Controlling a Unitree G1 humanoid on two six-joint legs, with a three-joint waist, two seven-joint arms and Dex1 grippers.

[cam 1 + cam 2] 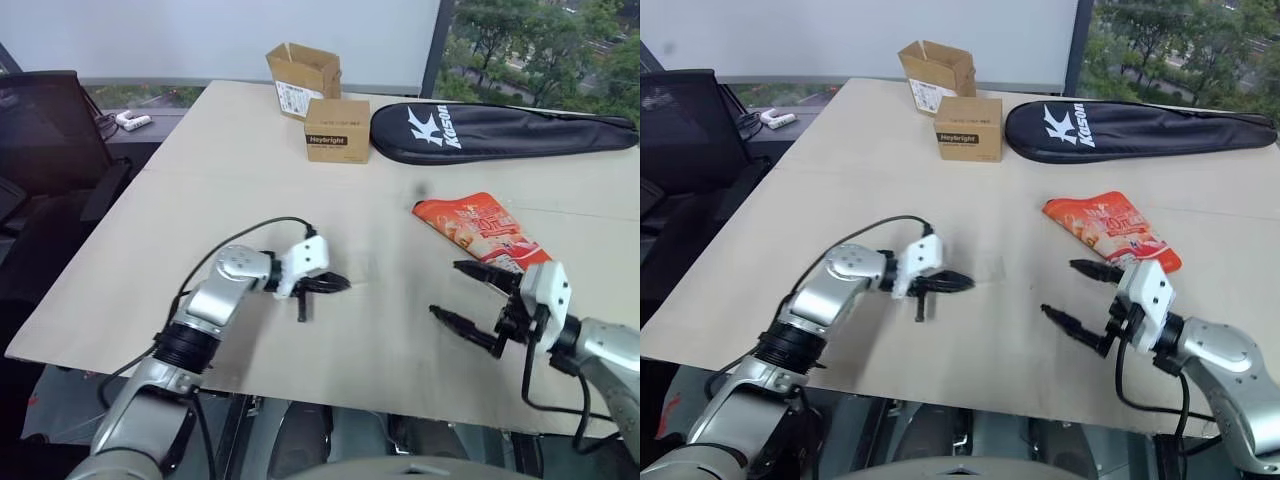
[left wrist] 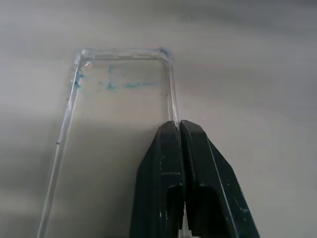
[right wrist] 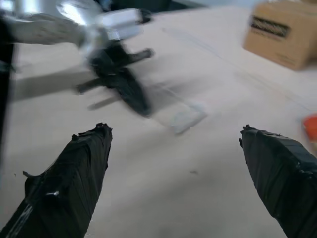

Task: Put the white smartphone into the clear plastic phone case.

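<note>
Now the left gripper [image 1: 338, 284] is pinched tight on the long edge of the clear plastic phone case [image 2: 119, 99], and the left wrist view shows it best: the two black fingers [image 2: 168, 163] meet with the thin raised rim caught between them, close to one rounded corner. That transparent shell sits over the pale table [image 1: 380, 350], its far end carrying a faint bluish smudge. From the head cameras the case is almost invisible against the wood, just in front of the closed tips near the middle of the tabletop. Over on the other side, the right gripper [image 1: 463, 291] hangs with its jaws spread wide, nothing between them, hovering near the front edge of the table. Its wrist camera looks between its own two taped fingers [image 3: 74, 173] toward the left gripper and the glinting case, which lie well apart from it. Just behind the right gripper lies the orange-red snack pouch [image 1: 480, 232], flat on the wood. Further back, two brown cardboard boxes [image 1: 337, 130] stand one behind the other, and a black racket bag [image 1: 500, 132] stretches along the far edge.
</note>
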